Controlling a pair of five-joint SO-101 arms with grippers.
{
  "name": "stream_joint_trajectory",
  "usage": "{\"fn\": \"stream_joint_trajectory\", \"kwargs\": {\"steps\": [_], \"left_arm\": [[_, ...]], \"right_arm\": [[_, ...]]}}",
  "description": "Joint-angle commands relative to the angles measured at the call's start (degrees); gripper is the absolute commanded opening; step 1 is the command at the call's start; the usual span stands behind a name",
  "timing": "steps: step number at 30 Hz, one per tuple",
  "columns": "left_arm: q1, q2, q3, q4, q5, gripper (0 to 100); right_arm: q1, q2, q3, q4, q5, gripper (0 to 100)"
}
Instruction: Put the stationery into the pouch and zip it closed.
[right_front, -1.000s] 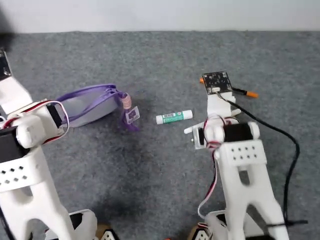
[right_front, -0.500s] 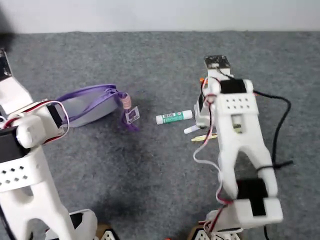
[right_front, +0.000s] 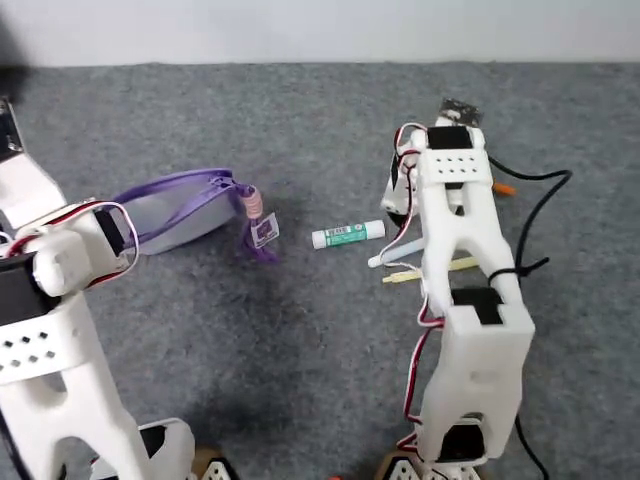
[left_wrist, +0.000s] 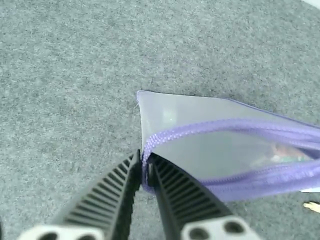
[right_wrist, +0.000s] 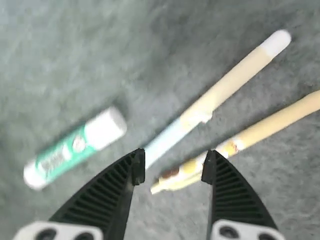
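Observation:
A clear pouch (right_front: 178, 214) with a purple zipper lies at the left of the grey mat, its mouth gaping. My left gripper (left_wrist: 145, 172) is shut on the zipper edge at one corner of the pouch (left_wrist: 210, 140). A green glue stick (right_front: 347, 235) lies mid-table. Beside it lie a white-and-blue pen (right_front: 396, 252) and a yellow pen (right_front: 405, 276). My right gripper (right_wrist: 172, 167) hangs open just above these two pens, the yellow pen (right_wrist: 250, 132) and the pale pen (right_wrist: 220, 92) running between its fingers, the glue stick (right_wrist: 75, 147) off to one side.
An orange-tipped pen (right_front: 503, 187) lies behind the right arm, partly under its black cable (right_front: 545, 205). The zipper pull with a small tag (right_front: 262, 228) trails from the pouch toward the glue stick. Bare mat lies in front of the pouch.
The right arm has unfolded and stretched out over the two pens, moving its gripper toward the back. The left arm and pouch have not moved.

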Motion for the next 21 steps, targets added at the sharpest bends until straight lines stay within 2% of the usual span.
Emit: {"fn": "stream_joint_trajectory", "kwargs": {"steps": [1,4,15,21], "left_arm": [[-0.62,-0.53,0.22,1.14,0.53,1],[-0.62,-0.53,0.22,1.14,0.53,1],[-0.62,-0.53,0.22,1.14,0.53,1],[-0.62,-0.18,0.22,1.05,0.53,1]], "right_arm": [[1.1,2.59,-7.3,0.31,-2.29,19.9],[2.51,6.11,-10.29,0.31,-4.4,19.9],[5.67,16.48,-17.67,-2.68,-4.4,19.8],[5.58,21.49,-19.52,0.57,-4.4,19.8]]}}
